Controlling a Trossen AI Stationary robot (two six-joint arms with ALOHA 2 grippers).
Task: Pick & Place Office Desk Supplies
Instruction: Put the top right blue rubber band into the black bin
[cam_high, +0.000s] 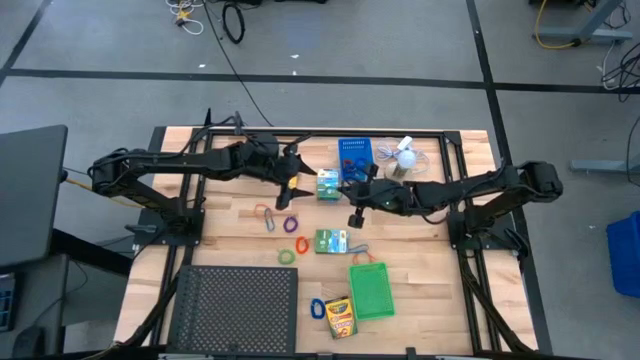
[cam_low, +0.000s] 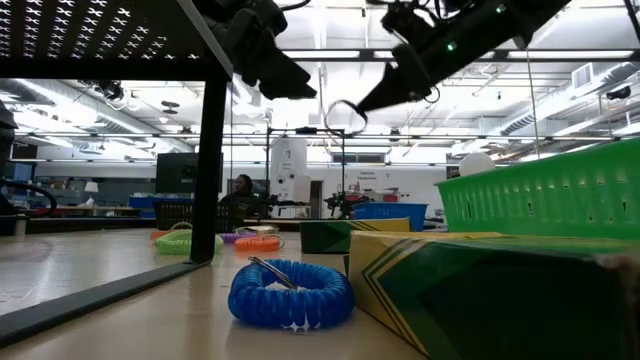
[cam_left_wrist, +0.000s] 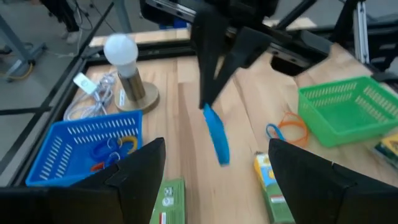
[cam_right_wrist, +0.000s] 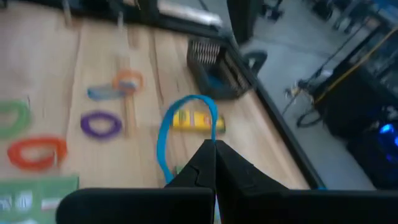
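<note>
My right gripper (cam_high: 352, 207) hangs over the table's middle, shut on a blue rubber-band loop (cam_right_wrist: 180, 127). The left wrist view shows the loop (cam_left_wrist: 216, 140) below its dark fingers. My left gripper (cam_left_wrist: 217, 180) stands open a little to the left (cam_high: 297, 170), facing the right one, with nothing between its fingers. A blue bin (cam_high: 352, 152) with loops in it stands at the back. Two green-white boxes (cam_high: 327, 185) (cam_high: 330, 241), a green bin (cam_high: 371, 290), a crayon box (cam_high: 340, 316) and loose loops (cam_high: 291, 223) lie on the table. My right gripper pinches the blue loop's upper end (cam_left_wrist: 207, 111) between its two fingertips (cam_right_wrist: 214, 149). The fingers slant downward from the table's right side. The loop hangs below them as a narrow oval, lifted clear of the table.
A white bulb lamp on a round base (cam_high: 405, 155) stands beside the blue bin. A large black mesh tray (cam_high: 238, 310) fills the near left corner. A small black bin (cam_right_wrist: 214, 65) and a yellow tube (cam_right_wrist: 196, 119) sit under the left arm. A blue coiled loop (cam_low: 290, 292) lies near the crayon box.
</note>
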